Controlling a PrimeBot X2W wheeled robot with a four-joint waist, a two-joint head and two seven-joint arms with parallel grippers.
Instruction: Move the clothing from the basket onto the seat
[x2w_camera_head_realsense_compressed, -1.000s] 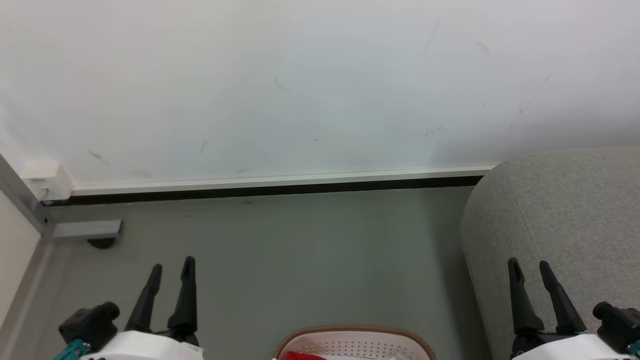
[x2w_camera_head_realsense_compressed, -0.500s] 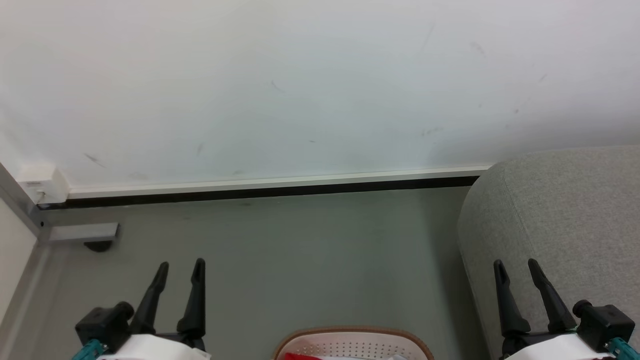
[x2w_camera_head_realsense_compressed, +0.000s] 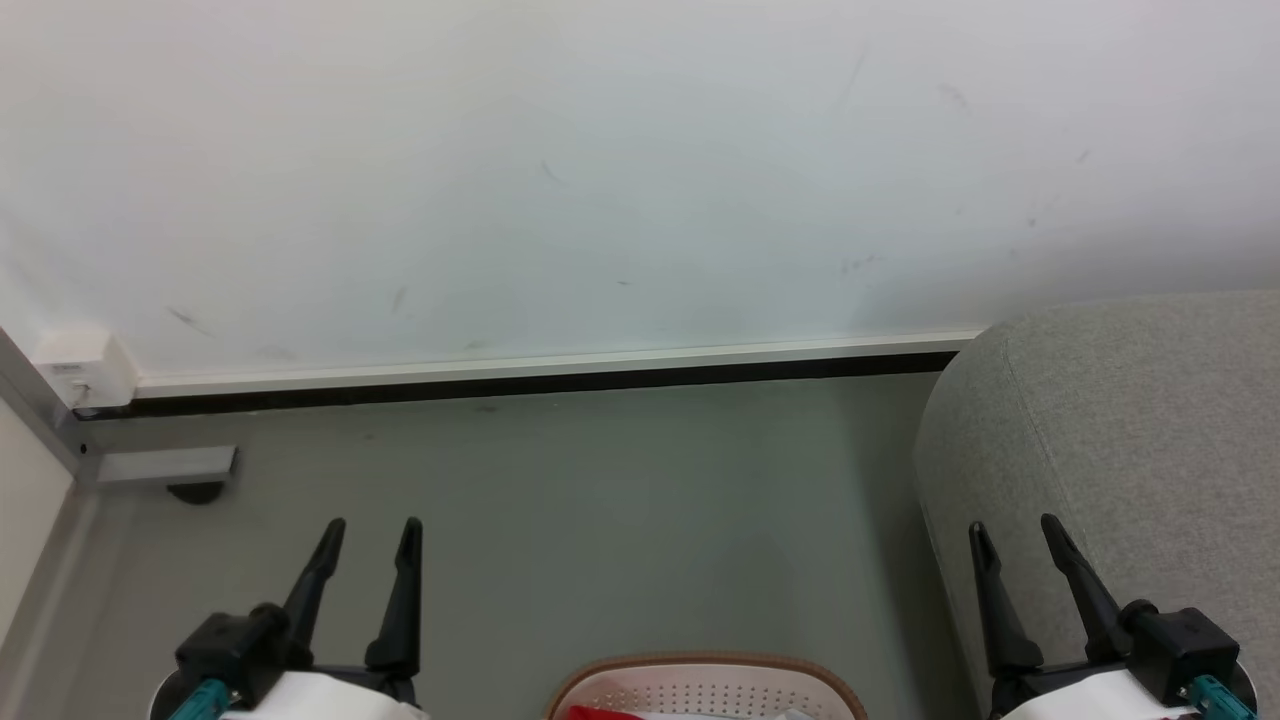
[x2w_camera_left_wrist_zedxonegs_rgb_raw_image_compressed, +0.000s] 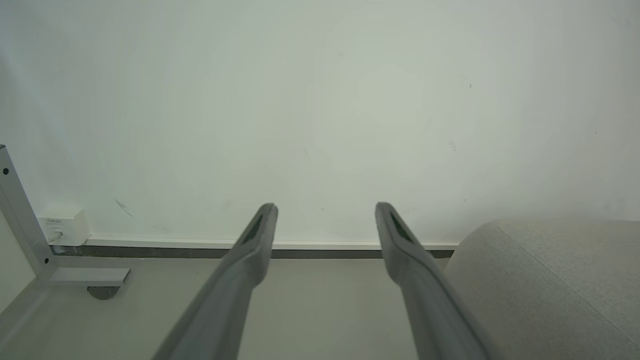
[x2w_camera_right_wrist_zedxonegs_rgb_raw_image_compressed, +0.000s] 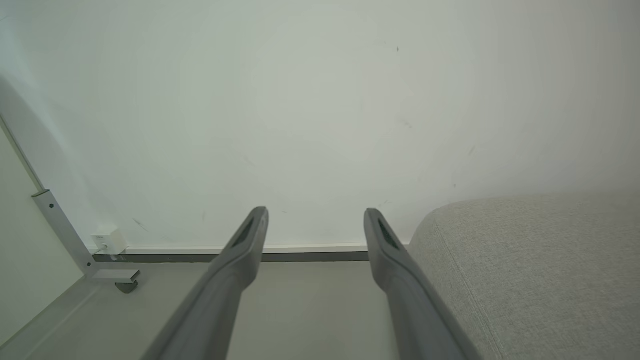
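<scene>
A scrap of red clothing (x2w_camera_head_realsense_compressed: 600, 713) lies in the basket (x2w_camera_head_realsense_compressed: 700, 662) at the head view's bottom edge (far rim curving left to right, long axis unclear) on the floor (x2w_camera_head_realsense_compressed: 620, 500), with the seat (x2w_camera_head_realsense_compressed: 1130, 420) near on the right. The left gripper (x2w_camera_head_realsense_compressed: 373, 527) and right gripper (x2w_camera_head_realsense_compressed: 1011, 526) flank it, clear of everything, jaws parted and empty.
</scene>
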